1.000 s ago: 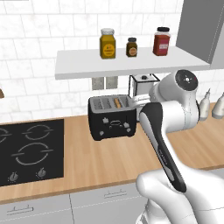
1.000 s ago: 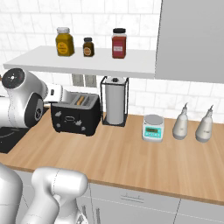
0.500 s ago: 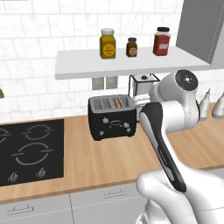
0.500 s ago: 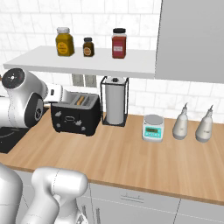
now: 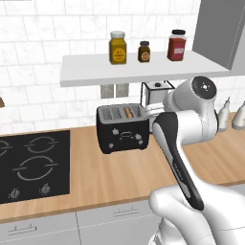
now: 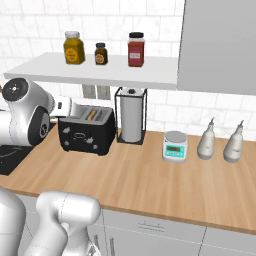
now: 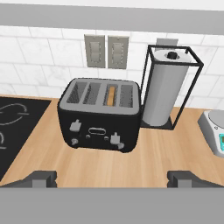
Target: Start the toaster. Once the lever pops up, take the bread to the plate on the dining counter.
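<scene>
Black four-slot toaster [image 7: 99,115], upright on wooden counter [image 7: 131,168] between cooktop [image 7: 13,127] and paper-towel holder [image 7: 168,89], bread [image 7: 112,95] seated in third slot from left; claw [image 7: 112,178] spread wide, empty, poised short of toaster front.

- In the hand view, the cooktop [image 7: 13,127] is cut off by the left edge, and the scale [image 7: 215,133] by the right edge.
- The bread [image 7: 112,95] is sunk in a toaster [image 7: 99,116] slot; just its top edge is seen.
- In the left base view, the paper towel holder [image 5: 154,91] is partly hidden behind the arm.
- Toaster front markings are too small to be read.
</scene>
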Tool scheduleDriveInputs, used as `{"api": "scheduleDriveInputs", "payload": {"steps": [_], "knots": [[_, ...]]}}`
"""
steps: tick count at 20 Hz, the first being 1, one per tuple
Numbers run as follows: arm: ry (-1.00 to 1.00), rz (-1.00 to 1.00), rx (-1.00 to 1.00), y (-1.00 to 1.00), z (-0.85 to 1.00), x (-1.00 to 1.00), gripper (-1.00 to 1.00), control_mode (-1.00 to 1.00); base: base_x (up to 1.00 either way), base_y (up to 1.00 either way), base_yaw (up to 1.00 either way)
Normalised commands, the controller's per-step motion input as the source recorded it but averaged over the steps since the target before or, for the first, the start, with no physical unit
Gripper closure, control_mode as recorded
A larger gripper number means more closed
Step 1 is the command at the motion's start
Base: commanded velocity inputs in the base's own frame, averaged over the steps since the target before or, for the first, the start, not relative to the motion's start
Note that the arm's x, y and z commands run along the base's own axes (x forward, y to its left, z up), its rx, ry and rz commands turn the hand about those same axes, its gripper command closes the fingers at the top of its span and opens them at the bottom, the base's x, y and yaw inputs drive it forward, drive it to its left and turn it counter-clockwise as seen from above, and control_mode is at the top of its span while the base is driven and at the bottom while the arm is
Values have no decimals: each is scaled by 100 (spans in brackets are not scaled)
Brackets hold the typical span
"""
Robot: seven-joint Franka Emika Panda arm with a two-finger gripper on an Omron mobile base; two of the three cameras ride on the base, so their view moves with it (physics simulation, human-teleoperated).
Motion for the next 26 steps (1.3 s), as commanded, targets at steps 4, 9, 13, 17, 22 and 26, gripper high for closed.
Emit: {"api": "scheduleDriveInputs", "payload": {"steps": [4, 9, 13, 17, 22, 26], "knots": [[0, 0, 0, 0, 0, 0, -100, -100, 0, 0, 0], [0, 0, 0, 0, 0, 0, -100, -100, 0, 0, 0], [0, 0, 0, 0, 0, 0, -100, -100, 0, 0, 0], [0, 0, 0, 0, 0, 0, -100, -100, 0, 0, 0], [0, 0, 0, 0, 0, 0, -100, -100, 0, 0, 0], [0, 0, 0, 0, 0, 0, -100, -100, 0, 0, 0]]}}
